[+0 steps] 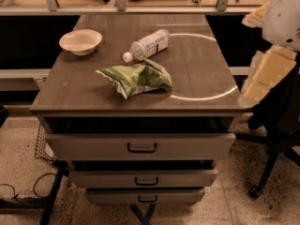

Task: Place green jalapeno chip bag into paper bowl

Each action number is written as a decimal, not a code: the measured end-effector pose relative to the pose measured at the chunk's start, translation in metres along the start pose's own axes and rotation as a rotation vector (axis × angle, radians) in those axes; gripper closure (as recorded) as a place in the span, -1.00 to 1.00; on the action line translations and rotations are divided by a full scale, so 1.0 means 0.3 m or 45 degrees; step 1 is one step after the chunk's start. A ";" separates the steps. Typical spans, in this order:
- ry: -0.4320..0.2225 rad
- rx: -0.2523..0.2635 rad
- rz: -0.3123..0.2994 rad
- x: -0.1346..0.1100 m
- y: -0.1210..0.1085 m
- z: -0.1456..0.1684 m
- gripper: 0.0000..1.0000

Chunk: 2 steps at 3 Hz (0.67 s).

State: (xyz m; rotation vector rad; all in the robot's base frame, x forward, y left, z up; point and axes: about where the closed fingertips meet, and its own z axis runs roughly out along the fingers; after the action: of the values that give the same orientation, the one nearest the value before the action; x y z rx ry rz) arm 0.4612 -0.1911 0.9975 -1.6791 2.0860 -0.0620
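Note:
The green jalapeno chip bag [137, 78] lies crumpled near the middle front of the dark wooden table top [84, 90]. The paper bowl [80, 41], cream-white and shallow, stands empty at the table's far left, well apart from the bag. My gripper [268, 74] is on the cream and white arm at the right edge of the view, beside the table's right side. It is well to the right of the bag and touches nothing on the table.
A clear plastic bottle [147, 44] with a white cap lies on its side just behind the bag. A thin white ring [220, 93] is marked on the table's right half. Drawers [140, 146] sit below the top. A chair base [262, 182] stands at right.

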 end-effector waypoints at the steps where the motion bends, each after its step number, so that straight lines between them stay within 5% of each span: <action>1: -0.132 -0.021 -0.011 -0.047 -0.045 0.049 -1.00; 2: -0.295 -0.031 -0.044 -0.089 -0.076 0.120 -1.00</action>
State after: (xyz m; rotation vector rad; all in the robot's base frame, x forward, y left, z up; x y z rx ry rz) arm 0.4996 -0.1631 0.9812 -1.6514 1.8931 0.1417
